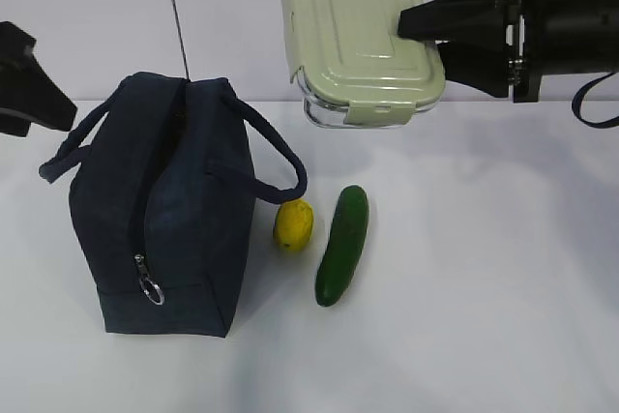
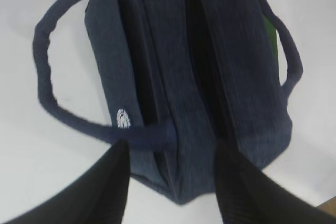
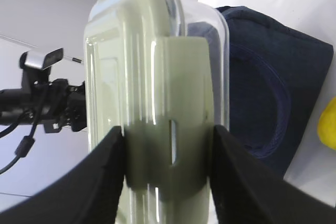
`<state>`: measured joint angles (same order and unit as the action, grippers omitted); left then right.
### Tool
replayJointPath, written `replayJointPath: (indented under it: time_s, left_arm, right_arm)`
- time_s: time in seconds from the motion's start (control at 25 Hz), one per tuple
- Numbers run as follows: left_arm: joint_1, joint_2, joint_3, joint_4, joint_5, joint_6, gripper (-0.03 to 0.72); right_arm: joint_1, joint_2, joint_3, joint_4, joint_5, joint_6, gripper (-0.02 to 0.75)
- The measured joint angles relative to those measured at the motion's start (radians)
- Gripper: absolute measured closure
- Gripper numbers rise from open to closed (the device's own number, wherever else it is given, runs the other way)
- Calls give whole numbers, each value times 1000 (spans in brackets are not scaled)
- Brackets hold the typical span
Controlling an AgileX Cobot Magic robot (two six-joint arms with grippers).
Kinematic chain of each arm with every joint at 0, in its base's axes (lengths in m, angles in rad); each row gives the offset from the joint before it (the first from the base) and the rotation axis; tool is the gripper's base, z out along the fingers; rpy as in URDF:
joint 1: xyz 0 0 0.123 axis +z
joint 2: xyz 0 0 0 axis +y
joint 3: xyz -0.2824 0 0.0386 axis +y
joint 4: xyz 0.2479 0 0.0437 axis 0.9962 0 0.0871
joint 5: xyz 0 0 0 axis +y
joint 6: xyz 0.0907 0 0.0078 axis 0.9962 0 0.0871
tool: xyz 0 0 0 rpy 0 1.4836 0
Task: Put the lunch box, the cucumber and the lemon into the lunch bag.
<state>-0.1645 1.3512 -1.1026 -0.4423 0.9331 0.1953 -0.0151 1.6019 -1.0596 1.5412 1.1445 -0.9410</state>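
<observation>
The left gripper (image 2: 170, 182) hangs above the lunch bag (image 1: 164, 215), fingers (image 2: 113, 182) spread and empty. Beside the bag on the desk (image 1: 484, 287) lie the lemon (image 1: 293, 224), then the cucumber (image 1: 342, 245). The right gripper (image 3: 168, 171) clamps the lunch box (image 1: 360, 38) aloft.

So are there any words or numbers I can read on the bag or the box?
No readable words or numbers anywhere.
Lunch bag: one small white logo mark on its side, too blurred to read, and it may be only a picture.
Lunch box: plain lid, no label.
Lemon and cucumber: no stickers.
</observation>
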Motion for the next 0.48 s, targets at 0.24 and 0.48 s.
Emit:
replayJointPath:
  time_s: [0.24, 0.48]
  left_arm:
    - [0, 158, -36, -82, -16, 77, 311]
    - [0, 267, -80, -96, -22, 106, 342]
  right_arm:
    - [0, 0, -5, 2, 1, 8, 396]
    - [0, 0, -5, 24, 1, 10, 396]
